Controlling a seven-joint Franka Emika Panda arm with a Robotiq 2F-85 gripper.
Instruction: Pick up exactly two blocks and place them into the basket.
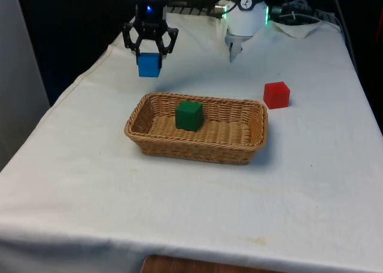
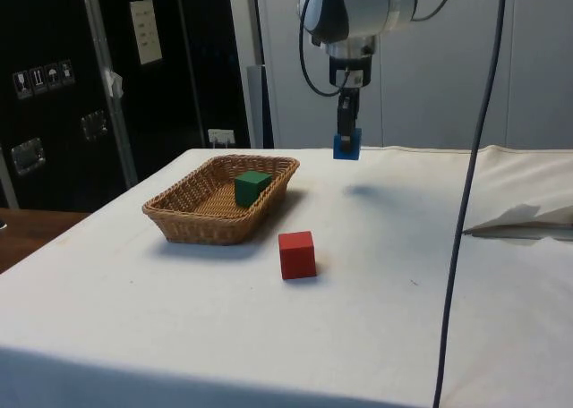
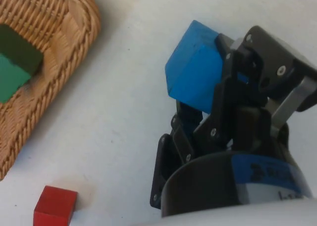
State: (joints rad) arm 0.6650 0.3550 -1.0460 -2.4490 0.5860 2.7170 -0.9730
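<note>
One block is already in: the green block (image 1: 189,115) sits inside the wicker basket (image 1: 251,142), towards its left half in the front view. So I read this as the second pick under way, with the carry to the basket in hand.

Going left to right in the front view: the gripper (image 1: 149,60) hangs in the air above the cloth, on the far side of the basket and over its left end. Its fingers are closed on the blue block (image 1: 149,65), which is clear of the table; the side view shows its shadow on the cloth beneath. In the wrist view the blue block (image 3: 193,70) sits a little skewed between the fingers, one corner tipped outward. The grip looks firm enough, in my judgement, but I would not jolt it.

Next move, as I see it: bring the gripper towards the near side until the blue block is over the basket's open floor, beside the green one rather than on top of it, lower past the rim, then release. After that the count is two and I stop.

Further right, the red block (image 1: 276,95) rests on the cloth just beyond the basket's far right corner, apart from it. It should stay put.

Surface: a table under a white cloth (image 1: 179,213), lightly creased, bunched at the far right. Room: black curtains behind; the side view has dark cabinets (image 2: 54,86) and a hanging cable (image 2: 470,184).
</note>
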